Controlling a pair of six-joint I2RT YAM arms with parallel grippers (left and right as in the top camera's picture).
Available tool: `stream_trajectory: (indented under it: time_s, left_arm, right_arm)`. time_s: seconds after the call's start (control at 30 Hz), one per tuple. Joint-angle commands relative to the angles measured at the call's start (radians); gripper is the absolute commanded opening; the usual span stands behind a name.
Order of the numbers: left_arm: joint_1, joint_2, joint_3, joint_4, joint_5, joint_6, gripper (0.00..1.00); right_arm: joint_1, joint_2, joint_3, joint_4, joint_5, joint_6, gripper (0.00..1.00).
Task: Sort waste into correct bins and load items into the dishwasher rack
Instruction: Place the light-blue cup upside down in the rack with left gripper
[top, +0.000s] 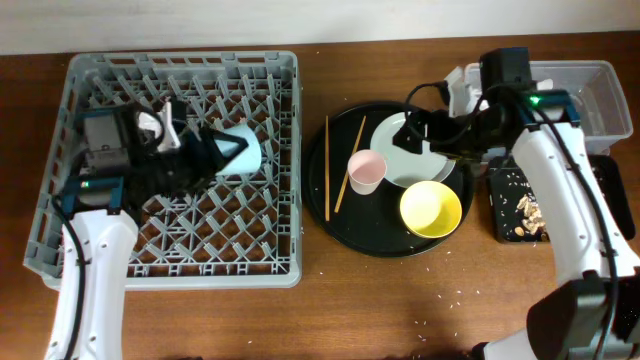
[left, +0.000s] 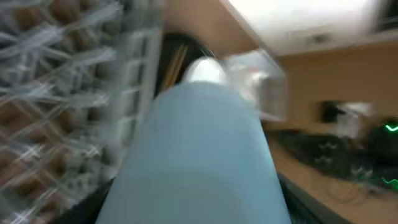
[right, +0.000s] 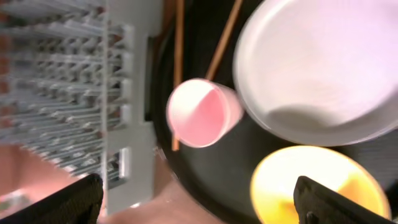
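Left gripper (top: 218, 150) is clamped on the light blue cup (top: 243, 155), holding it on its side over the right side of the dishwasher rack (top: 200, 278). The left wrist view is basically all cup and blur.

Right gripper (top: 432, 140) has its fingers spread wide with nothing between them, hanging over the plate (top: 398, 138). The plate sits at the far right of the round black tray (top: 330, 215). On that tray the pink cup (top: 366, 170) is just left of the plate, the yellow bowl (top: 431, 208) is nearer, and the two chopsticks (top: 327, 170) lie along the left side.

Right of that, the black rectangular tray (top: 505, 225) has tan scraps (top: 530, 210) in it, with the clear tub (top: 600, 100) beyond it.

Everything's on a dark brown wooden table (top: 380, 320), with a few pale crumbs (top: 455, 297) scattered on the near side. A pale wall (top: 200, 20) runs along the far edge.
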Motion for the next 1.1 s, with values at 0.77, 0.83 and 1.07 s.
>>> stream_trajectory:
  time_s: [0.77,0.83,1.07]
  left_arm:
    - [-0.343,0.388,0.088,-0.386,-0.797,0.161,0.80]
    - [-0.343,0.387,0.109,-0.405,-0.797,0.159,0.83]
    - [-0.343,0.376,0.438,-0.564,-0.796,0.153,0.86]
  right_arm:
    - [0.020,-0.013,0.017,-0.031,0.121,-0.018,0.99]
    - [0.048,0.003,0.017,-0.020,0.121,-0.011,1.00]
    - [0.150,0.097,0.016,0.083,0.221,0.104,0.91]
